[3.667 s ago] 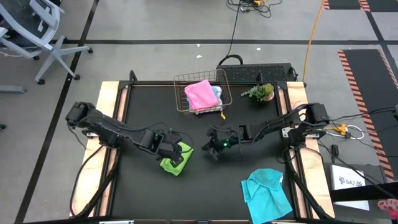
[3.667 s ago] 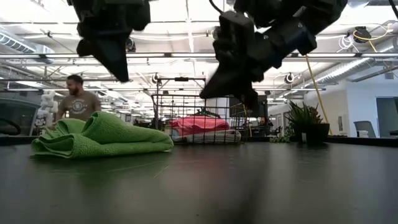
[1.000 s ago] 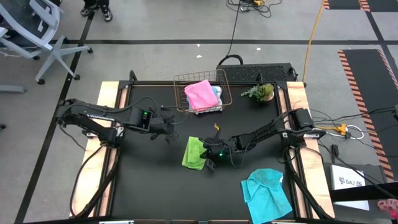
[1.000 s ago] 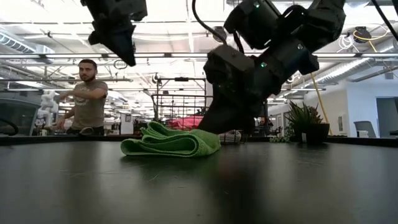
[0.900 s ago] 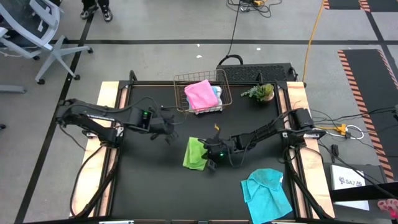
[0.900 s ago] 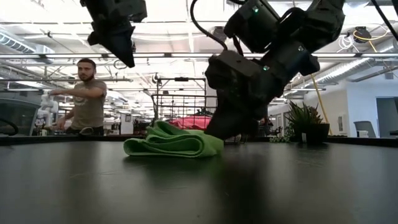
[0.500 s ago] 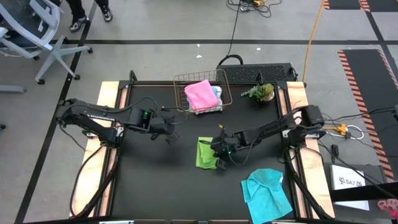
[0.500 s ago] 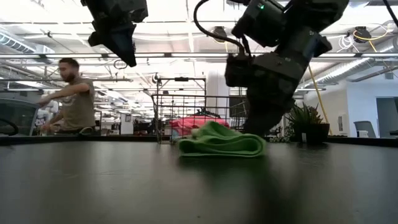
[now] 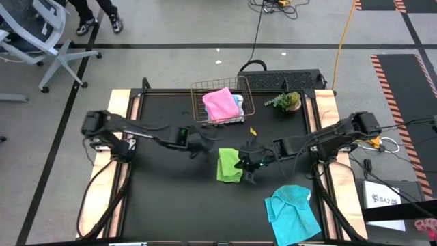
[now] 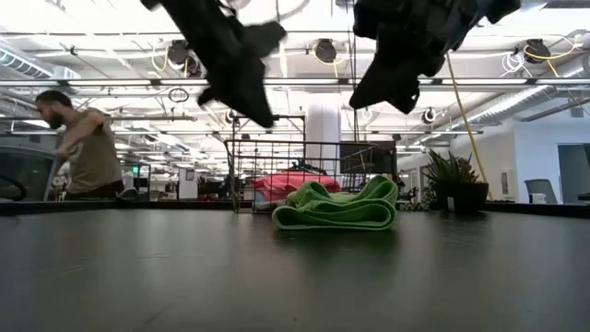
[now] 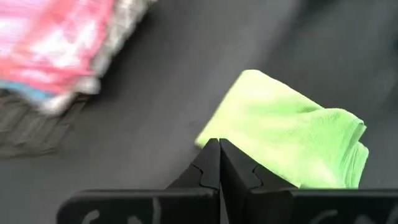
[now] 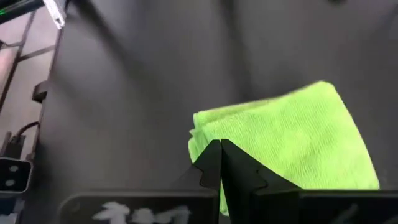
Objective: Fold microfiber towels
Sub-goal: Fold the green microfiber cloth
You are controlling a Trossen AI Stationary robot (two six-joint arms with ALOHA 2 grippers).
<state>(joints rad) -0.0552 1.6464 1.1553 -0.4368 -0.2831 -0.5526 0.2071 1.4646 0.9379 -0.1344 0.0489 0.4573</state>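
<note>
High view shows the folded lime green towel (image 9: 229, 166) between both raised grippers, its long axis running toward the basket (image 9: 220, 102). Right gripper (image 9: 249, 168), fingers together, hangs nearer; left gripper (image 9: 207, 146), fingers together, hangs just beside its far corner.

table (image 9: 164, 198) (black top) | green towel (image 9: 229, 166) | cyan towel (image 9: 293, 212) | basket (image 9: 198, 102) | plant (image 9: 287, 102)

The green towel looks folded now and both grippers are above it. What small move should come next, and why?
Probably both grippers should lower onto the green towel to grip its ends. The green towel already rests folded on the table, and both grippers hang shut and empty above it, the left gripper beside it.
</note>
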